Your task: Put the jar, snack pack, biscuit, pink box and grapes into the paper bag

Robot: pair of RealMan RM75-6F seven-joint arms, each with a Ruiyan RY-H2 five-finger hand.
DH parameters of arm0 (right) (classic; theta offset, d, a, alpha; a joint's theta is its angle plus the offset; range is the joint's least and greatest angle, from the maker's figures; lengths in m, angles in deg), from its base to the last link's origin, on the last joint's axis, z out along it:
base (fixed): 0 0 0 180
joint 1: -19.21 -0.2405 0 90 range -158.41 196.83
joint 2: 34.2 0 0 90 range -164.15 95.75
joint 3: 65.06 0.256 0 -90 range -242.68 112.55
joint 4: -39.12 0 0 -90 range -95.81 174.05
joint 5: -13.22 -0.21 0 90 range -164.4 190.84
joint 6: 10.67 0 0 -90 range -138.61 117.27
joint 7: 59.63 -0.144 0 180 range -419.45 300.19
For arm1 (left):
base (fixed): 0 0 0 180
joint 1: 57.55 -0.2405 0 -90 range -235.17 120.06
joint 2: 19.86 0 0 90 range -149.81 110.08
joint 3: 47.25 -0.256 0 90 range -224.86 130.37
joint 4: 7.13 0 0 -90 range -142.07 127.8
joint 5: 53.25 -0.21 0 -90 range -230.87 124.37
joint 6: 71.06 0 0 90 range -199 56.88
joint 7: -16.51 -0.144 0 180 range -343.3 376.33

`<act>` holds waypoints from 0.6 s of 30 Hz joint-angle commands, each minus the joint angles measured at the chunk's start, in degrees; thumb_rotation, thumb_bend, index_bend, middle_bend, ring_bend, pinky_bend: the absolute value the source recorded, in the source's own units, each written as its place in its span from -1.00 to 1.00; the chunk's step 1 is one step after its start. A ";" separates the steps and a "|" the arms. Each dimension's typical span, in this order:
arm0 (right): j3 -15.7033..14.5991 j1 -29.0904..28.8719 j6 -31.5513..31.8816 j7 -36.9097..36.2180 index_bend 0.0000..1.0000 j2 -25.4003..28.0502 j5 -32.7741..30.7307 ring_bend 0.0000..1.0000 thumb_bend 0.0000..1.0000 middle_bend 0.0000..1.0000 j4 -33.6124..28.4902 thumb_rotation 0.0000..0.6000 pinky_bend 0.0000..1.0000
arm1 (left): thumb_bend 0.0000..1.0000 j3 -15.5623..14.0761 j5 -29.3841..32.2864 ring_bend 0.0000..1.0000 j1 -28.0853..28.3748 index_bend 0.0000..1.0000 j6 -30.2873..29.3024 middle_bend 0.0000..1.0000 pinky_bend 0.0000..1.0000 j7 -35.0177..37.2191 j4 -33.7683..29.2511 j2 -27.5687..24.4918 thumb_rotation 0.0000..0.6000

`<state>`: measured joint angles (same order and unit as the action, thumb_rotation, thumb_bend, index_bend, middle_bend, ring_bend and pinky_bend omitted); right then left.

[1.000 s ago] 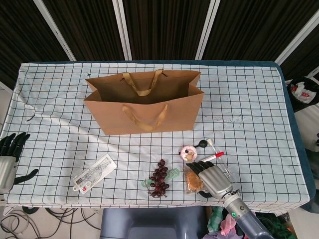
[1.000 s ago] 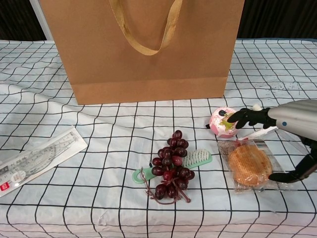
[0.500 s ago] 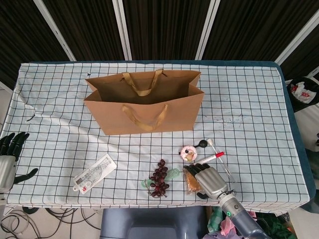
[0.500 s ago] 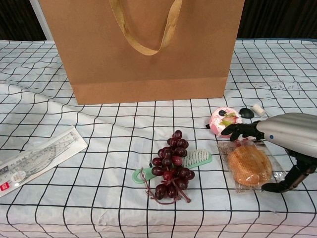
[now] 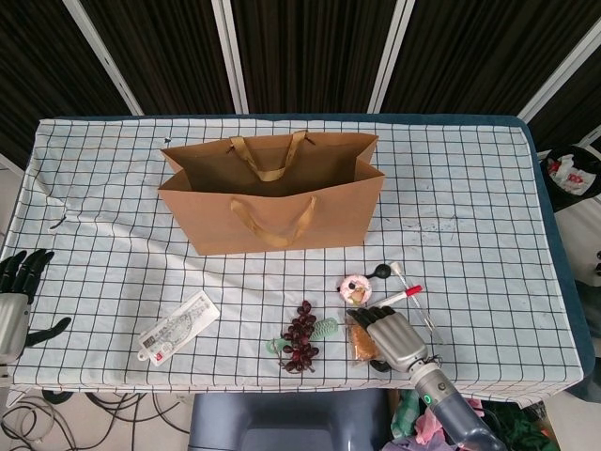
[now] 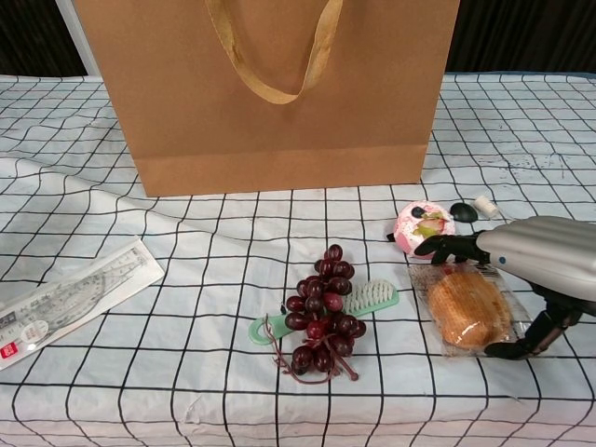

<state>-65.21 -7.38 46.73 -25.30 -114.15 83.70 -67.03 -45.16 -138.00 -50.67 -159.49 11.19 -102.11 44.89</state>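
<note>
paper bag (image 5: 272, 211) standing open toward the back of the checkered tabletop (image 5: 488, 225), handles hanging down. near the front edge: grapes (image 6: 321, 312) lying on top of a green comb (image 6: 368, 300), biscuit (image 6: 468, 309) in a clear wrapper just to the right, small round pink box (image 6: 421, 226) right behind the biscuit.

right robot hand (image 6: 535, 265) arched over the biscuit, dark fingers (image 6: 447, 247) stretched across its far end near the pink box, thumb down at the wrapper's right edge. looks like touching the wrapper, but can't tell whether it's actually gripped. biscuit flat on the tabletop.

left robot hand (image 5: 17, 296) way off at the left edge, fingers spread, holding nothing.

also a clear protractor in packaging (image 5: 178, 326) front left, and a red-capped pen (image 5: 399, 297) beside the right robot hand.
</note>
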 commanded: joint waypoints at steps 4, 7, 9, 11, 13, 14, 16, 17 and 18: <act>-0.06 -0.04 0.90 -1.32 -0.73 -0.79 1.11 -0.43 -0.64 -0.47 0.93 1.00 -0.55 | -0.86 0.30 0.29 -1.00 -0.09 -0.78 0.30 -0.86 -0.86 -0.16 -0.19 -0.01 1.00; -0.27 -0.16 0.87 -2.04 -0.66 -0.87 1.56 -0.33 -0.59 -0.38 1.36 1.00 -0.54 | -0.86 0.40 0.31 -1.00 -0.14 -0.78 0.44 -0.86 -0.86 -0.23 -0.27 0.00 1.00; -0.43 -0.28 0.72 -2.31 -0.61 -0.93 1.70 -0.28 -0.55 -0.35 1.69 1.00 -0.53 | -0.86 0.46 0.35 -1.00 -0.16 -0.78 0.54 -0.86 -0.86 -0.34 -0.36 0.00 1.00; -0.58 -0.41 0.56 -2.66 -0.57 -0.97 1.96 -0.25 -0.53 -0.34 2.04 1.00 -0.51 | -0.86 0.49 0.34 -1.00 -0.20 -0.78 0.62 -0.86 -0.86 -0.41 -0.44 -0.01 1.00; -0.47 -0.28 1.23 -3.48 -0.55 -1.14 2.82 -0.24 -0.53 -0.33 2.29 1.00 -0.50 | -0.86 0.54 0.37 -1.00 -0.25 -0.78 0.68 -0.86 -0.86 -0.44 -0.50 -0.04 1.00; -0.44 -0.15 1.63 -3.92 -0.55 -1.19 3.25 -0.24 -0.52 -0.33 2.36 1.00 -0.50 | -0.86 0.58 0.41 -1.00 -0.26 -0.78 0.71 -0.86 -0.86 -0.45 -0.51 -0.05 1.00; -0.26 0.25 2.80 -5.14 -0.54 -1.08 4.27 -0.24 -0.52 -0.33 2.34 1.00 -0.50 | -0.86 0.66 0.54 -1.00 -0.27 -0.77 0.86 -0.86 -0.86 -0.49 -0.55 -0.10 1.00; -0.03 0.53 3.58 -5.88 -0.54 -0.88 4.72 -0.24 -0.52 -0.33 2.09 1.00 -0.50 | -0.86 0.69 0.62 -1.00 -0.27 -0.77 0.96 -0.86 -0.86 -0.51 -0.56 -0.12 1.00; 0.11 0.83 4.32 -6.63 -0.54 -0.60 5.19 -0.24 -0.52 -0.33 1.79 1.00 -0.50 | -0.86 0.72 0.69 -1.00 -0.26 -0.77 1.05 -0.86 -0.86 -0.53 -0.58 -0.14 1.00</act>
<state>-65.44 -7.11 49.83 -30.71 -115.13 87.99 -64.85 -44.46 -137.35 -50.94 -158.48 10.67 -102.68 44.76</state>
